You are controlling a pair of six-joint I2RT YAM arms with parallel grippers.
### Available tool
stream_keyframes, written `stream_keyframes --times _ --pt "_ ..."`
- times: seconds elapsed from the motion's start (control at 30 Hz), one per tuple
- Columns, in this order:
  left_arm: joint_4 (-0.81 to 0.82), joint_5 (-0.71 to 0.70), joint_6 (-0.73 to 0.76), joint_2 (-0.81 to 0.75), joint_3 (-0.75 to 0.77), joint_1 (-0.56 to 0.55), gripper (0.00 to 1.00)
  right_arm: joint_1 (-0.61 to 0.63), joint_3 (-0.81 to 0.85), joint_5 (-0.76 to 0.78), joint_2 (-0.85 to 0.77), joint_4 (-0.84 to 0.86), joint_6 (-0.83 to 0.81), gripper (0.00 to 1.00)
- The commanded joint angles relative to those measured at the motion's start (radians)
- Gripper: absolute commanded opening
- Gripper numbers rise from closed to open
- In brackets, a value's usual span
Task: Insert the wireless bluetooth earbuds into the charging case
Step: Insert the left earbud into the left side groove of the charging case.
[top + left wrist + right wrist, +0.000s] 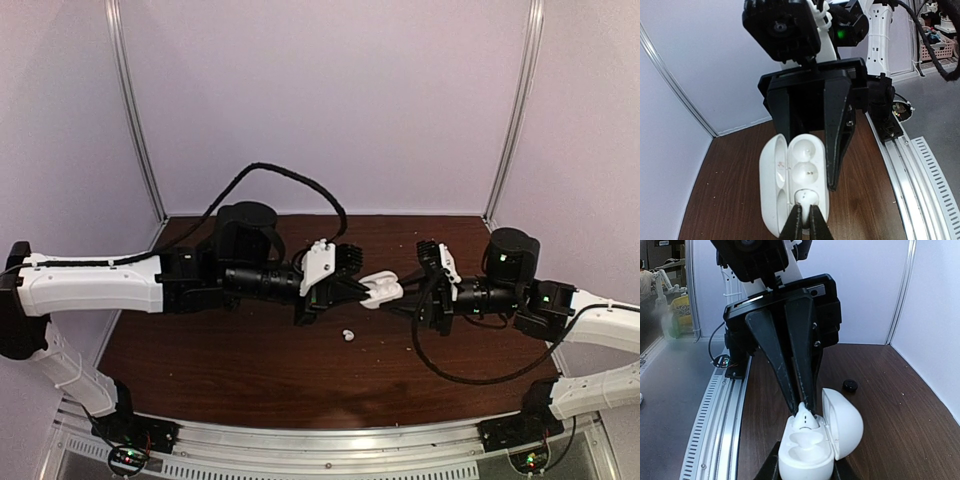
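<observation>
The white charging case (807, 452) is held above the table with its lid (846, 424) swung open. My right gripper (805, 471) is shut on the case's body from both sides. A white earbud (806, 199) sits head-down in the case's end socket, stem sticking out. My left gripper (805, 207) is shut on that stem. The two other round hollows (807, 172) of the case hold nothing. In the top view both grippers meet at the case (382, 290) over the table's middle. Another white earbud (348, 335) lies loose on the table just in front of them.
The brown table (250, 350) is walled by pale panels at the back and sides. A small black round thing (850, 385) lies on the table beyond the case. An aluminium rail (330, 440) runs along the near edge. The right arm's cable (460, 375) droops above the table.
</observation>
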Motion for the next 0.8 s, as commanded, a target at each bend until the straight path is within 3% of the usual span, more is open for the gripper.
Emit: stream_keyframes --times 0.0,0.4,0.77 --pt "-0.031 0.035 -0.018 0.032 0.021 -0.005 0.07 0.005 0.046 0.025 -0.007 0.059 -0.01 0.0" --pt "-0.054 -0.011 -0.026 -0.029 -0.006 -0.005 0.22 0.007 0.032 0.028 -0.015 0.052 -0.004 0.0" --pt "-0.008 -0.037 -0.02 -0.07 -0.031 -0.005 0.2 0.012 0.032 0.028 0.001 0.044 0.002 0.0"
